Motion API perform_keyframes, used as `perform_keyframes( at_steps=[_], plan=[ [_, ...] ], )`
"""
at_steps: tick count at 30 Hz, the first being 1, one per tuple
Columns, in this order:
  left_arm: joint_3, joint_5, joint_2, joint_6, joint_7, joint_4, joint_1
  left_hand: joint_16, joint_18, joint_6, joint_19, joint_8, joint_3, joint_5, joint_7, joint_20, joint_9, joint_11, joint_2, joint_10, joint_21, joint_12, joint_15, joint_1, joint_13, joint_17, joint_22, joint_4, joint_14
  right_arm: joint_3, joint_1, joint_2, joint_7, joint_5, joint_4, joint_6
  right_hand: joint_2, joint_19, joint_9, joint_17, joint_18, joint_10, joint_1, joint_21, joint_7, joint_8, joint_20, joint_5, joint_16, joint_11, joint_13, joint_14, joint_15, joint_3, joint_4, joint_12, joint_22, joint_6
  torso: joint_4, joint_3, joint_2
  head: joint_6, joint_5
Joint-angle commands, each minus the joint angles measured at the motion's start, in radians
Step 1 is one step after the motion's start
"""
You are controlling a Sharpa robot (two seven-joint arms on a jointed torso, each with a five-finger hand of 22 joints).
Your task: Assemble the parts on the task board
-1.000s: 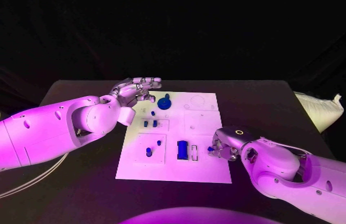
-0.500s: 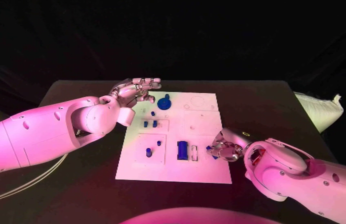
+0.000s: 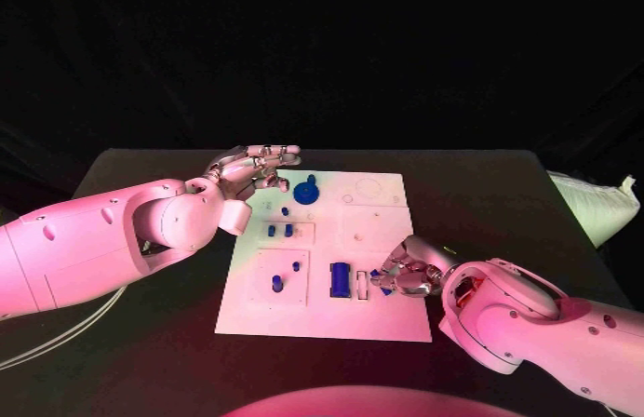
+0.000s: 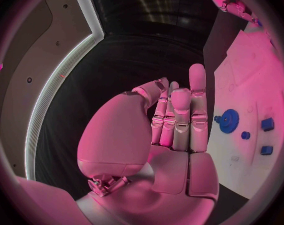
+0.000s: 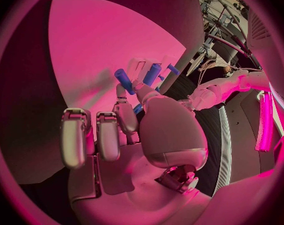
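Step in hand: right hand holds a small blue peg, pinched between thumb and a finger, over the near right part of the board, just beside the blue block and the white slot next to it. I judge this an insertion in progress; whether the peg touches the board I cannot tell.

Left hand hovers at the board's far left edge, near the gear. Fingers straight and close together, holding nothing.

Other blue parts lie on the board's left half, between gear and block. Board sits mid-worktop.

Next move, as I judge it: line the peg up over its hole, lower it straight, then let go. Risk: the peg tilts in the pinch.

No brand, label or writing legible.
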State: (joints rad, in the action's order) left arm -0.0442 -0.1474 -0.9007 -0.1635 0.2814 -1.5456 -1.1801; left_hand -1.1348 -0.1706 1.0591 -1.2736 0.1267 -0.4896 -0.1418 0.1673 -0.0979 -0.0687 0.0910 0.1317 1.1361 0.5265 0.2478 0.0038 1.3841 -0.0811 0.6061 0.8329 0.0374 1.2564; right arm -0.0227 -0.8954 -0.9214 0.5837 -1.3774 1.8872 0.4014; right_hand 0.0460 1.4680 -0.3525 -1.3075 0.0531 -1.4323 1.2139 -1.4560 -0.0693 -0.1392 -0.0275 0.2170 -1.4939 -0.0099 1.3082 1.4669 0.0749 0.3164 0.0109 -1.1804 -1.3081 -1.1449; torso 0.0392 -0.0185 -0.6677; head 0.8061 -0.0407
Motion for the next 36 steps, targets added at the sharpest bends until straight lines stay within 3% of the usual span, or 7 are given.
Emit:
perform_keyframes(
  at_steps=[1, 4, 8, 20, 36],
  plan=[
    [0.001, 0.004, 0.002, 0.017, 0.004, -0.003, 0.000, 0.005, -0.011, -0.006, 0.007, 0.005, 0.003, -0.004, 0.004, -0.002, 0.001, 0.003, -0.007, -0.007, -0.004, 0.005, 0.001, -0.006, 0.001, -0.001, -0.001, 0.003, -0.006, 0.000, 0.000, 0.011, 0.010, 0.039, -0.006, 0.018, 0.003, 0.035, -0.003, -0.135, -0.015, -0.020, -0.027, -0.004, 0.009, -0.003, 0.003, 0.019, -0.005, -0.008, 0.009, 0.081, 0.009, 0.063, -0.053, -0.011, -0.113, -0.007, -0.0017, 0.0001, -0.001, 0.000, 0.001],
    [0.001, 0.004, 0.003, 0.017, 0.004, -0.003, 0.000, 0.005, -0.011, -0.006, 0.007, 0.005, 0.003, -0.004, 0.004, -0.002, 0.001, 0.003, -0.007, -0.007, -0.004, 0.005, 0.001, -0.006, 0.001, -0.001, -0.001, 0.003, -0.006, 0.000, 0.000, 0.022, 0.011, 0.043, -0.012, 0.009, 0.006, 0.037, -0.007, -0.138, -0.015, -0.025, -0.046, -0.007, 0.013, -0.006, 0.006, 0.055, -0.007, -0.012, 0.018, 0.081, 0.012, 0.051, -0.036, -0.023, -0.116, -0.015, -0.0008, 0.0004, -0.001, 0.000, 0.000],
    [0.001, 0.004, 0.003, 0.017, 0.004, -0.003, 0.000, 0.005, -0.011, -0.006, 0.007, 0.005, 0.003, -0.004, 0.004, -0.002, 0.001, 0.003, -0.007, -0.007, -0.004, 0.005, 0.001, -0.006, 0.001, -0.001, -0.001, 0.003, -0.006, 0.000, 0.000, 0.036, 0.014, 0.045, -0.024, -0.010, 0.005, 0.039, -0.010, -0.141, -0.016, -0.029, -0.070, -0.010, 0.016, -0.009, 0.008, 0.073, -0.009, -0.014, 0.022, 0.082, 0.014, 0.036, -0.013, -0.028, -0.121, -0.021, -0.0004, 0.0006, -0.001, 0.000, -0.001],
    [0.001, 0.004, 0.004, 0.018, 0.003, -0.004, 0.000, 0.005, -0.011, -0.006, 0.007, 0.005, 0.003, -0.004, 0.004, -0.002, 0.001, 0.003, -0.007, -0.007, -0.004, 0.005, 0.001, -0.006, 0.001, -0.001, -0.001, 0.003, -0.006, 0.001, 0.000, 0.054, 0.020, 0.018, -0.041, -0.074, 0.004, 0.043, -0.019, -0.146, -0.018, -0.040, -0.091, -0.015, 0.026, -0.019, 0.013, 0.078, -0.012, -0.022, 0.031, 0.083, 0.020, 0.013, 0.013, -0.041, -0.127, -0.040, -0.0016, 0.0002, 0.000, 0.004, -0.001],
    [0.001, 0.004, 0.004, 0.019, 0.001, -0.004, -0.001, 0.005, -0.011, -0.006, 0.007, 0.005, 0.003, -0.004, 0.004, -0.002, 0.001, 0.003, -0.007, -0.007, -0.004, 0.005, 0.001, -0.006, 0.001, -0.001, -0.001, 0.003, -0.006, 0.001, 0.000, 0.074, 0.022, -0.005, -0.059, -0.085, -0.001, 0.045, -0.035, -0.149, -0.019, -0.064, -0.099, -0.017, 0.039, -0.039, 0.021, 0.077, -0.013, -0.033, 0.080, 0.083, 0.029, -0.005, 0.031, -0.113, -0.131, -0.064, -0.0026, -0.0005, -0.001, 0.004, -0.004]
  ],
)
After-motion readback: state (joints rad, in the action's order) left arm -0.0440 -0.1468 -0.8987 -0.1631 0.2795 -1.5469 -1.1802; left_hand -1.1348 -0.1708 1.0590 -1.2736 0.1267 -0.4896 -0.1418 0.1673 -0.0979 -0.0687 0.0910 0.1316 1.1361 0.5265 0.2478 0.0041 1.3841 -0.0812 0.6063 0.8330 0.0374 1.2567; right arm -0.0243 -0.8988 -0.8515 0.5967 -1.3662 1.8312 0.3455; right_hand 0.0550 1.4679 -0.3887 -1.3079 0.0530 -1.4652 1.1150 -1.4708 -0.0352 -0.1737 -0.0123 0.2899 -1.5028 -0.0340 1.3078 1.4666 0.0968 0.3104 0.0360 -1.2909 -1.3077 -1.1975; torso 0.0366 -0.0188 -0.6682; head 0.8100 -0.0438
